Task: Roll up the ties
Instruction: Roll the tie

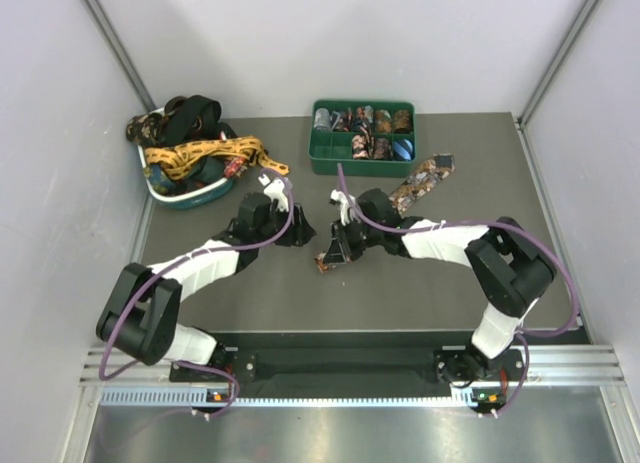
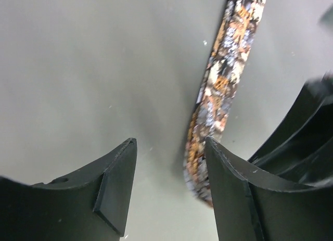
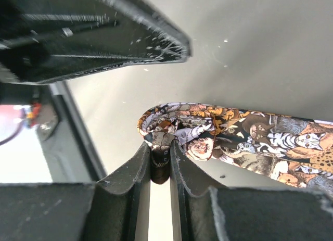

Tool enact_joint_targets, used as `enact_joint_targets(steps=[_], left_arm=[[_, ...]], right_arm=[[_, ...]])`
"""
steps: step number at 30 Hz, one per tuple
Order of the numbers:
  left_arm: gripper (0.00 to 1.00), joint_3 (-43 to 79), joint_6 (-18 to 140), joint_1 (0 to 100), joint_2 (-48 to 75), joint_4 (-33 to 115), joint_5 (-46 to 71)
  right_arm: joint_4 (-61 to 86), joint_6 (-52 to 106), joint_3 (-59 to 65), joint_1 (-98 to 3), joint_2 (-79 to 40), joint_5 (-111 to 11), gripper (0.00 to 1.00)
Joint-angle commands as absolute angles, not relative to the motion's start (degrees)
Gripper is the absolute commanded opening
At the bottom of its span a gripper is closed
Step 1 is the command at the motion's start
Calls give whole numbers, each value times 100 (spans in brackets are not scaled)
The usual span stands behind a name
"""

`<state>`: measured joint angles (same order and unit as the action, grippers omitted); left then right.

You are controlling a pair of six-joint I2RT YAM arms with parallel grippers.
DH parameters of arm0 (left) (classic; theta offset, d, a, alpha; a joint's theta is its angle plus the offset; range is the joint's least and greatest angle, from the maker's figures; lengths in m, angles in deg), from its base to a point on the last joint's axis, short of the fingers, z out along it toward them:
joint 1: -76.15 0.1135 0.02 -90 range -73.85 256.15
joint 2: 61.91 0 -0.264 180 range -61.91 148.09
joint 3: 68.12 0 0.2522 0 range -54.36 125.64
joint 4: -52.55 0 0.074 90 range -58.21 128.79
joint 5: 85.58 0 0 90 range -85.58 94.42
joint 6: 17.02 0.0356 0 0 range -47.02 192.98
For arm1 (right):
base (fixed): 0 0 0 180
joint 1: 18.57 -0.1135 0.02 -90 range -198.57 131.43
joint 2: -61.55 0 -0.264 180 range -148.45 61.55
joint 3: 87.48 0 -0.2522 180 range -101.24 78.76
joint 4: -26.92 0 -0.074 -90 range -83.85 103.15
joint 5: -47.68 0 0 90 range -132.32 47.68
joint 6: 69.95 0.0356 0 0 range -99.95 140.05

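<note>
A brown cat-patterned tie [image 1: 425, 181] lies slantwise across the mat, from near the green tray down to the middle. My right gripper [image 1: 333, 253] is shut on its folded near end; the right wrist view shows the fingers [image 3: 136, 165] pinching a dark fold of the tie [image 3: 244, 134], whose end curls into a loop. My left gripper [image 1: 297, 230] hovers just left of that end, open and empty. In the left wrist view the tie [image 2: 218, 90] runs down beside the right finger [image 2: 229, 184], apart from the left one.
A green tray [image 1: 330, 165] at the back centre holds several rolled ties. A teal basket [image 1: 185, 195] at the back left holds loose ties, a gold one [image 1: 200, 155] hanging over its rim. The left gripper's body [image 3: 93, 38] looms close above the right fingers.
</note>
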<state>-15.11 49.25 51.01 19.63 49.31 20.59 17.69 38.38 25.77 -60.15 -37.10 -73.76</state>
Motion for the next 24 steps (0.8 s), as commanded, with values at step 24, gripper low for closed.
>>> enact_joint_targets(steps=[24], left_arm=[[67, -3643, 7227, 4680, 822, 8124, 3518]], right_arm=[[2616, 4360, 2453, -5135, -4409, -9400, 16]])
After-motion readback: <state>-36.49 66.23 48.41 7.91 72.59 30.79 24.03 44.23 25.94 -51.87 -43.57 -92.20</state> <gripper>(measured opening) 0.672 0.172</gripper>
